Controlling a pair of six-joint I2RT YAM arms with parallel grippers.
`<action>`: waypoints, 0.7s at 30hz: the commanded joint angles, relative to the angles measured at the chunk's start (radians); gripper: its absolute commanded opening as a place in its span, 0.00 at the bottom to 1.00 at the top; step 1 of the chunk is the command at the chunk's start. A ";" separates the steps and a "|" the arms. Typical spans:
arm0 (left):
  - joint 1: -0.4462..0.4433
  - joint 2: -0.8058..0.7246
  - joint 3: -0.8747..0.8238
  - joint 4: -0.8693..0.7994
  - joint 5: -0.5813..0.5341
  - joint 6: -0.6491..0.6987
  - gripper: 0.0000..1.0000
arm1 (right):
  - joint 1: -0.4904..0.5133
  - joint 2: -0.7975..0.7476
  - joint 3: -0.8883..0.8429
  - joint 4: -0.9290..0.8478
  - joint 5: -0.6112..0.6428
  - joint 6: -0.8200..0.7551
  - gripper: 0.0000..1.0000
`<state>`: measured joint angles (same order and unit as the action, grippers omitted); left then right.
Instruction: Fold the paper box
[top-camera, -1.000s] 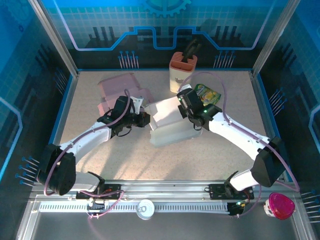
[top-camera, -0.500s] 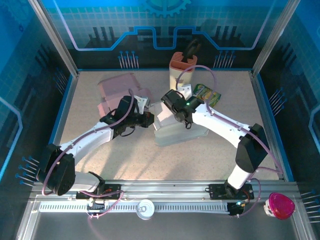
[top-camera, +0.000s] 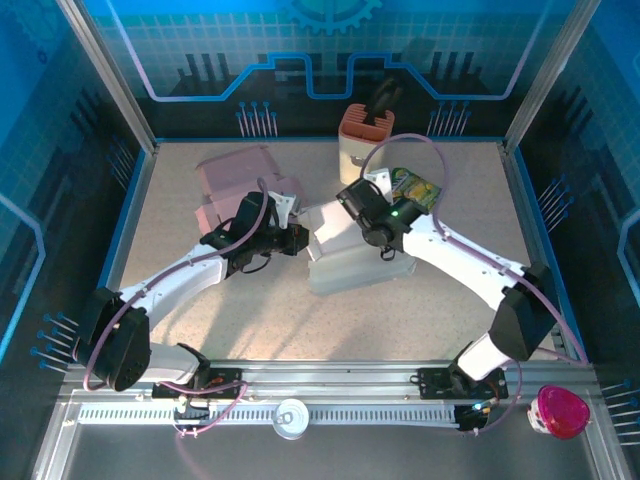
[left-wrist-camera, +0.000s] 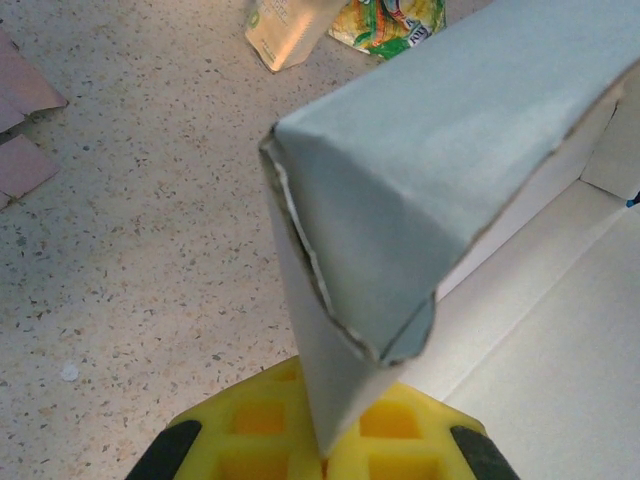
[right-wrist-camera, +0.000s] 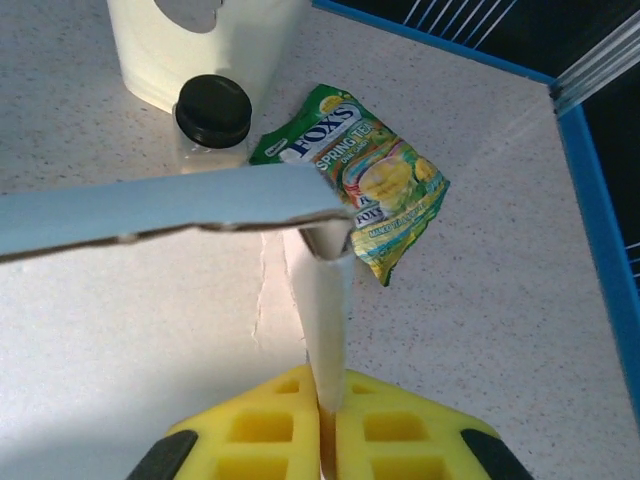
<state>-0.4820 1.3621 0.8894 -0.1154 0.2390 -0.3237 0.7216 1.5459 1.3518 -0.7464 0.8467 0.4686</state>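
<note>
Held up above the middle of the surface (top-camera: 250, 320) is the paper box (top-camera: 350, 262), white and half formed, its base down and its walls partly raised. We see the left fingers (left-wrist-camera: 295, 435) clamped on a thin side panel at the box's left end, with a doubled wall rising above them. The right fingers (right-wrist-camera: 300, 430) pinch an upright panel at the far side, near the sweet packet (right-wrist-camera: 385, 190) and the black-lidded jar (right-wrist-camera: 212, 115). We judge the two holds are set on opposite sides so that one arm steadies the box while the other turns a wall into place. Pink flat sheets (top-camera: 235, 175) lie at the back left, touching neither arm's hold.
</note>
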 joint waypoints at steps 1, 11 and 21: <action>-0.010 -0.004 0.028 0.019 0.012 -0.007 0.00 | -0.045 -0.036 -0.037 0.067 -0.087 -0.037 0.13; -0.009 0.005 0.044 0.008 0.015 0.001 0.00 | -0.099 -0.050 -0.083 0.103 -0.131 -0.052 0.25; -0.010 0.008 0.050 -0.001 0.014 0.008 0.00 | -0.119 -0.064 -0.109 0.134 -0.153 -0.057 0.30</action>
<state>-0.4847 1.3647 0.8963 -0.1154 0.2386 -0.3233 0.6186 1.5093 1.2560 -0.6281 0.6945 0.4168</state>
